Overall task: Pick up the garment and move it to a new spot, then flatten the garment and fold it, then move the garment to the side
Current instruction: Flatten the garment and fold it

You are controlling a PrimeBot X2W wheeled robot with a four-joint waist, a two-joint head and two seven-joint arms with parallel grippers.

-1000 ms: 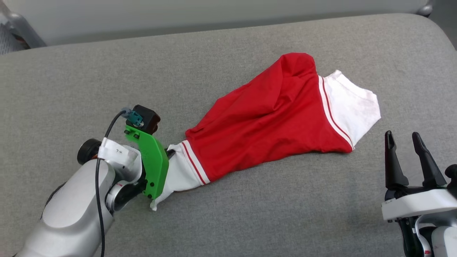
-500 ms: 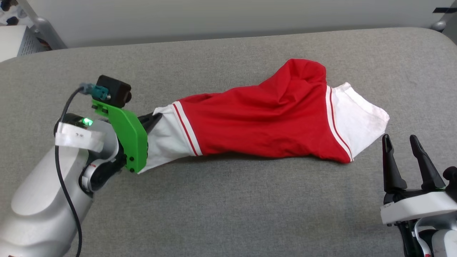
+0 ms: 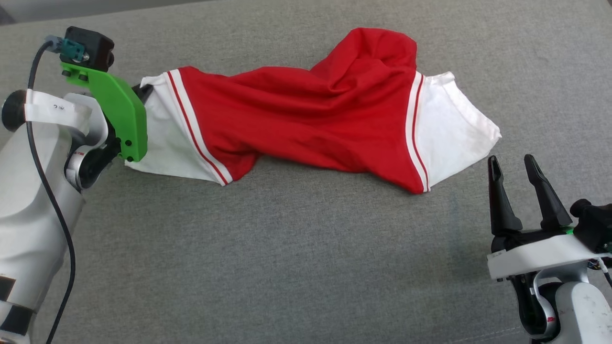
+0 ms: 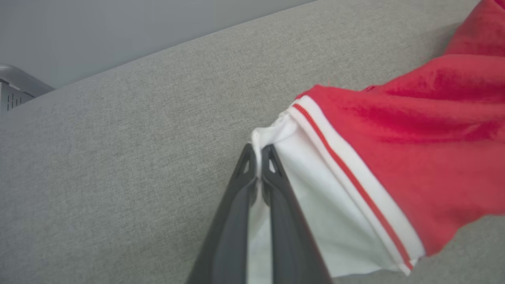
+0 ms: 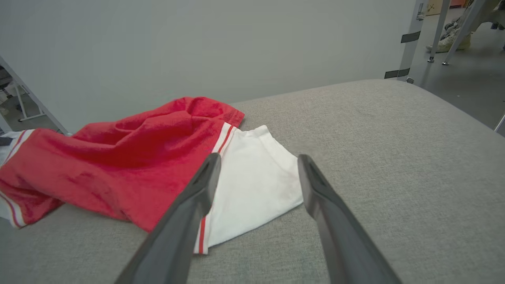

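Red garment (image 3: 296,114), pinched by left gripper (image 4: 257,152)

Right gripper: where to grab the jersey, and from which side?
The free white sleeve, at its outer hem. It lies flat, nearest the open right gripper, so come in low from the right; the left gripper pinches the opposite sleeve.

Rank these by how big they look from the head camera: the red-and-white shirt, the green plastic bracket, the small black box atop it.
1. red-and-white jersey T-shirt
2. green plastic bracket
3. small black box
The bracket and box ride the arm, perhaps nearer the camera, so their true size is unsure.
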